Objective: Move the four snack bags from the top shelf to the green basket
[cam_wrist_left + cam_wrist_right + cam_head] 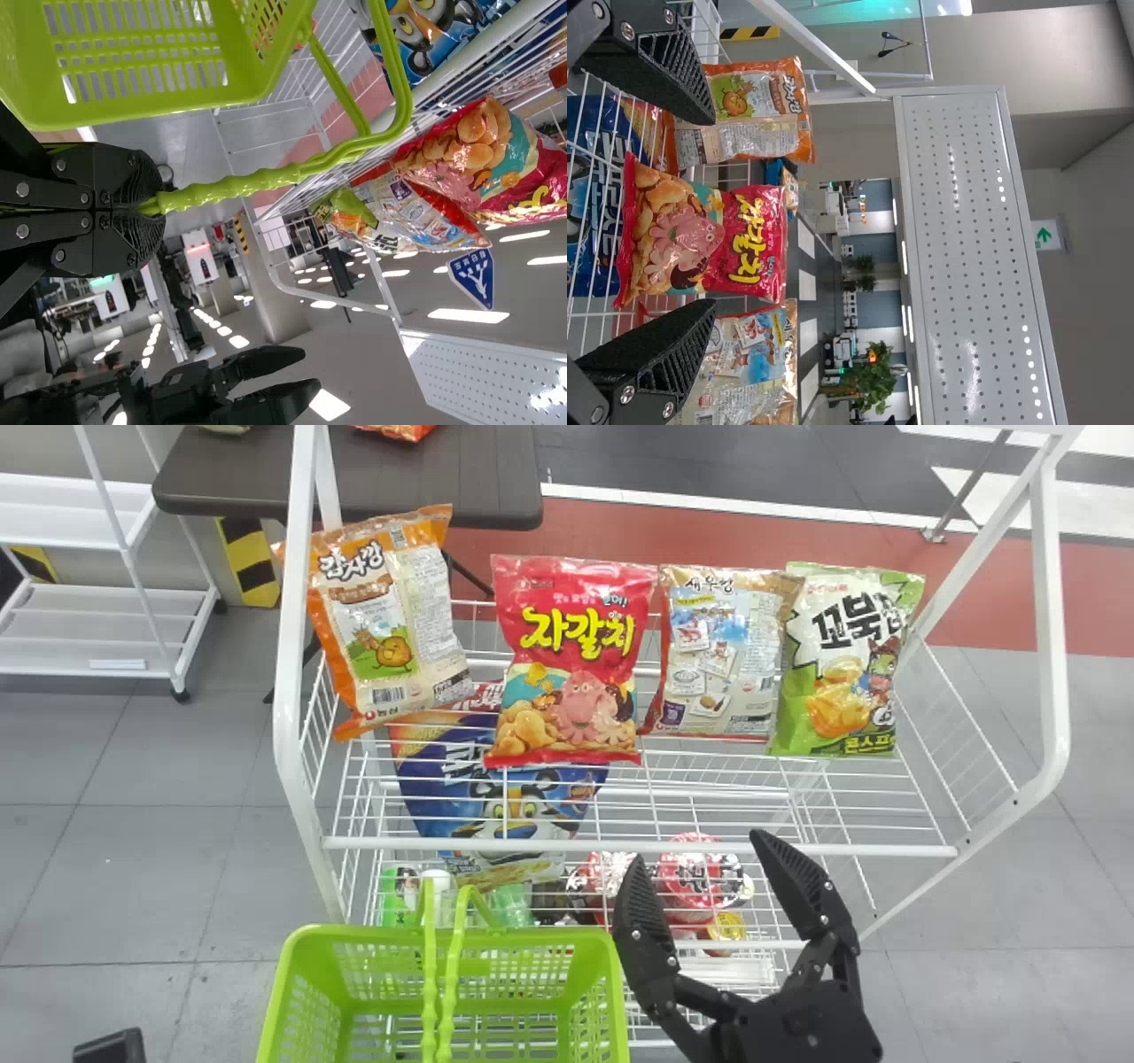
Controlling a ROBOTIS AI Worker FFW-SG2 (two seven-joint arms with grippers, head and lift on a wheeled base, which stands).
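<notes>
The top shelf [425,843] holds four snack bags [576,655], left gripper's [156,210] jaws pinching the green basket's [345,933] handle [232,187], right gripper's [697,847] jaws spread.

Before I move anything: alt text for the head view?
Four snack bags, left to right orange, red, tan and green, stand in a row on the white top shelf. In front are a green basket and, right of it, the open right tool. A blue bag shows below the shelf.

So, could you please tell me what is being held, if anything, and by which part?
The left gripper holds the green basket by the ridged stretch of its handle; the right gripper is open and holds nothing.
</notes>
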